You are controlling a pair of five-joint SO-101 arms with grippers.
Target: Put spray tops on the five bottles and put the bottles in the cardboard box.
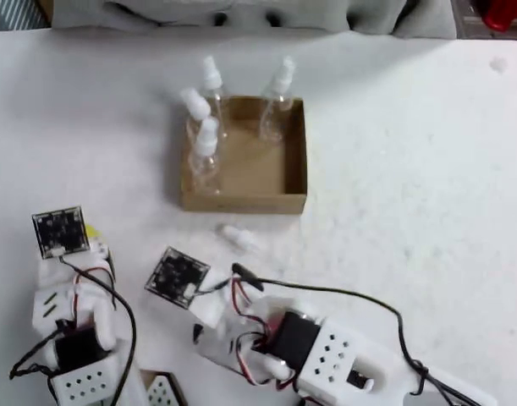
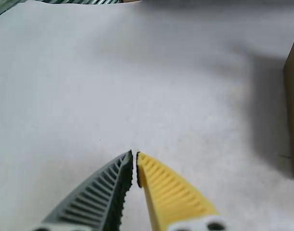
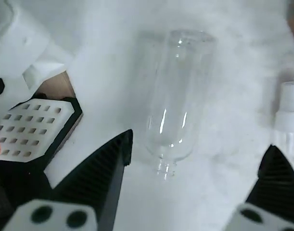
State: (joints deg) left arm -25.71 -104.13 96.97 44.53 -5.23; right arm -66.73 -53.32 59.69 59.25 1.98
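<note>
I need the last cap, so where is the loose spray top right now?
In the high view the spray top lies on the table just in front of the cardboard box, on the robot's side.

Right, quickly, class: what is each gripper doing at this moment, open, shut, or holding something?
Left gripper: closed, holding nothing.
Right gripper: open, holding nothing; a capless bottle lies loose just ahead of it.
</note>
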